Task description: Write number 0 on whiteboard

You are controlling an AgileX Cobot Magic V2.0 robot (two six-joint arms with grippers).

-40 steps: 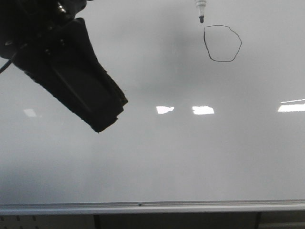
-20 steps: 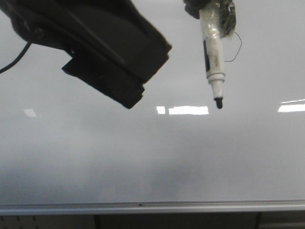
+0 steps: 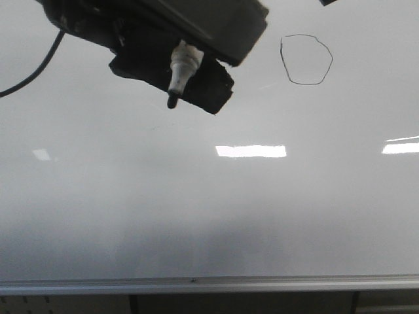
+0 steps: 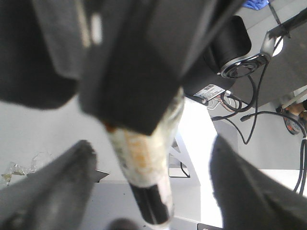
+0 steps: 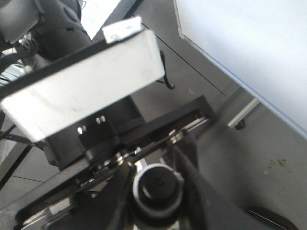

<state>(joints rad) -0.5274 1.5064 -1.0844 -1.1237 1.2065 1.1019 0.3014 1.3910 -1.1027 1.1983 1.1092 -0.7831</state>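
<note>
My left fingers (image 4: 62,191) stand wide apart, one on each side of the marker (image 4: 144,182), and neither seems to touch it. They hold nothing. In the front view my left arm makes one dark mass over the left of the whiteboard (image 3: 209,222). Only the marker's white collar and black tip poke out below that mass. The tip is off the board's surface as far as I can tell.

My right fingers (image 5: 192,182) are closed on the marker's round back end, so the right arm has the pen. Its long axis runs steeply, with the tip pointing down toward the board's near metal edge (image 3: 196,284).

Further right, well apart from the tip, sits the number 0 (image 3: 306,59). It is a thin black closed loop, slightly angular, high on the board. From the tip it lies to the right and a little further away from me.

I judge the writing done, since the loop looks joined. If it needed a touch-up, the marker would have to travel right, and the right arm is the one carrying it.
</note>
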